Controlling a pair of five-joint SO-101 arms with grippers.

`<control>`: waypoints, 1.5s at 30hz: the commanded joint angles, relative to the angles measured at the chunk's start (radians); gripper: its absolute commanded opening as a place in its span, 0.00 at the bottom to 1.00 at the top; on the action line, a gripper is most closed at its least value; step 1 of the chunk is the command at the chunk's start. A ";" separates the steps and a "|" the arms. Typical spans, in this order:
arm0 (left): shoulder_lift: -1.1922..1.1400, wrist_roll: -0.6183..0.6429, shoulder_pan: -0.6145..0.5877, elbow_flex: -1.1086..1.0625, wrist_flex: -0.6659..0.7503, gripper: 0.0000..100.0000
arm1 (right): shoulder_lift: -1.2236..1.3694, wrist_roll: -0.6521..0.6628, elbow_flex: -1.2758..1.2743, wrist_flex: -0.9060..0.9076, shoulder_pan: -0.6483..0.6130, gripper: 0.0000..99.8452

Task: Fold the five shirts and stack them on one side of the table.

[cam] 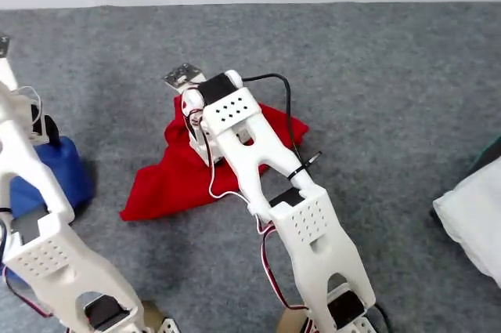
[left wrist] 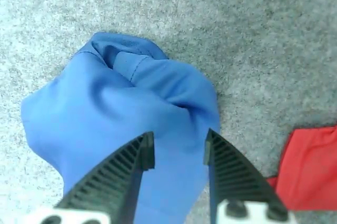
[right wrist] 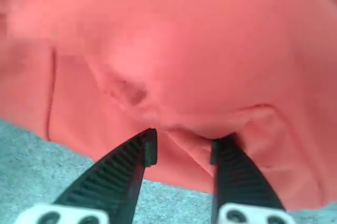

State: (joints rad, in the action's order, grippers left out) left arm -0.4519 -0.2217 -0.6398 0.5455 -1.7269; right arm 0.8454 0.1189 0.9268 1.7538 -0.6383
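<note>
Mid-table, the red shirt [cam: 168, 180] runs near-left to far-right directly under the right gripper [right wrist: 181, 147], jaws parted and gripping nothing; the left gripper [left wrist: 179, 147], likewise parted, hangs over the blue shirt [left wrist: 116, 108] at the left edge

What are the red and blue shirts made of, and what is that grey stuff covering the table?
The red shirt looks like soft matte cloth, perhaps cotton or a blend: it lies in limp folds without shine. The blue shirt seems similar, smooth, with a stitched seam showing. The table covering looks like grey felt or short-pile carpet, speckled and fuzzy.
</note>
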 commanded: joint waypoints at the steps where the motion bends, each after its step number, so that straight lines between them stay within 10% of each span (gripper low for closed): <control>1: 0.052 -0.003 0.000 0.004 -0.009 0.16 | -0.125 0.014 0.037 0.044 -0.027 0.15; 45: 0.061 -0.008 0.005 -0.134 0.074 0.12 | -0.068 0.129 -0.186 -0.196 0.035 0.15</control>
State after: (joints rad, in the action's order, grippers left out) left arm -0.4519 -0.2217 -0.6398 0.4074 -1.6671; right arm 0.7948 0.2371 0.6935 1.5819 -0.6153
